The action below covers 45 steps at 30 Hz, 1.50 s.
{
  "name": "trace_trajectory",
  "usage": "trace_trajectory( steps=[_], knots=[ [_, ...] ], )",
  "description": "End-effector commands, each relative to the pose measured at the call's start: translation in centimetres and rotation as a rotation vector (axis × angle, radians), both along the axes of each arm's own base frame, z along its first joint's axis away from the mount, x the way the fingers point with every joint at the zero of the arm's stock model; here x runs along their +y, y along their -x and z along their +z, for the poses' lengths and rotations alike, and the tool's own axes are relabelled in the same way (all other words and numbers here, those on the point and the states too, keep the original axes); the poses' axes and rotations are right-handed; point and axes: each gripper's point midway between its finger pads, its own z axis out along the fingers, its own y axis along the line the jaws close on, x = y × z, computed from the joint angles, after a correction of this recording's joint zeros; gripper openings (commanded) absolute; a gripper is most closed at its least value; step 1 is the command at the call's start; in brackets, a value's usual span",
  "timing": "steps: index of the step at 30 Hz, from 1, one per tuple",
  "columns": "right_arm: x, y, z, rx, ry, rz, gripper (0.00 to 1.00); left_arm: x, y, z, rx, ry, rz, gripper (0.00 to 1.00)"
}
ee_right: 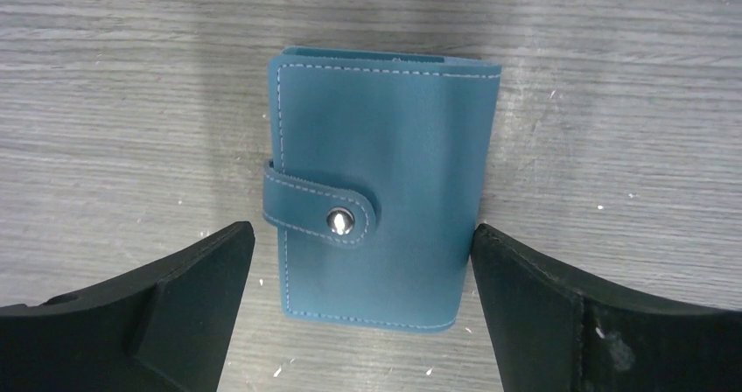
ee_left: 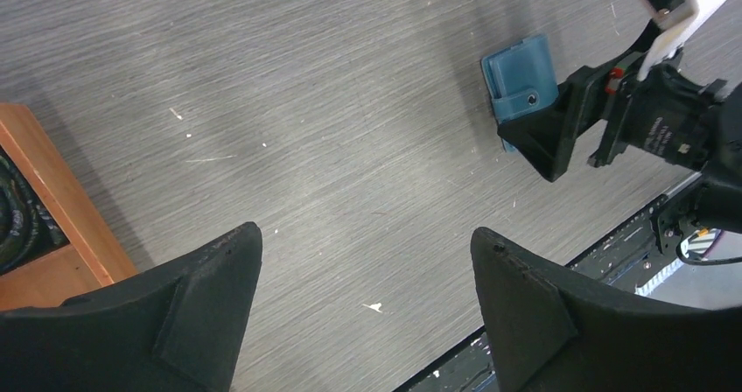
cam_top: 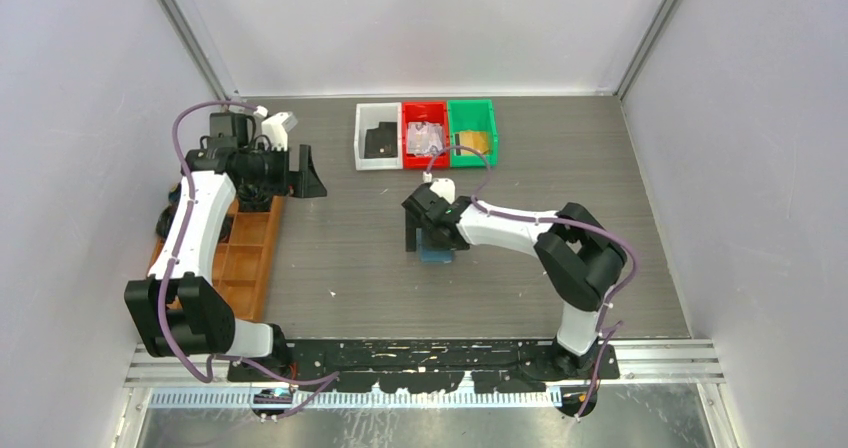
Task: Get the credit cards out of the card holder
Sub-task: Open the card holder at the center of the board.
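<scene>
The card holder (ee_right: 381, 186) is a blue wallet lying flat on the table, folded shut with its tab snapped. It also shows in the top view (cam_top: 437, 254) and the left wrist view (ee_left: 521, 75). My right gripper (ee_right: 360, 234) is open just above it, one finger on each side of its near end, not touching. No credit cards show at the holder. Flat black (cam_top: 380, 141), silvery (cam_top: 427, 138) and gold (cam_top: 475, 141) pieces that look like cards lie in the bins. My left gripper (ee_left: 367, 234) is open and empty, held above the table's left side (cam_top: 308, 176).
White (cam_top: 361, 138), red (cam_top: 425, 108) and green (cam_top: 471, 107) bins stand in a row at the back. An orange-brown compartment tray (cam_top: 247, 258) lies along the left edge, under the left arm. Grey walls enclose three sides.
</scene>
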Motion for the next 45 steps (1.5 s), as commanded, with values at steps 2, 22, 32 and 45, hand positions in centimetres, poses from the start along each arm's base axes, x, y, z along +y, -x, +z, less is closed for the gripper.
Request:
trace_trajectory(
  steps=[2,22,32,45],
  knots=[
    [-0.6,-0.7,0.2,-0.063,0.142,0.003,1.00,-0.1,-0.4,2.6,-0.068,0.019,0.002,0.89],
    [2.6,0.1,4.0,-0.169,-0.056,0.125,0.83,-1.8,-0.4,3.9,-0.045,0.147,0.048,1.00],
    [5.1,-0.2,9.9,-0.341,-0.201,0.230,0.82,-3.2,0.0,3.7,0.069,0.247,0.115,1.00],
    [4.1,0.2,11.6,-0.238,-0.100,0.178,0.94,-3.0,0.3,2.1,0.131,0.205,0.067,1.00]
  ],
)
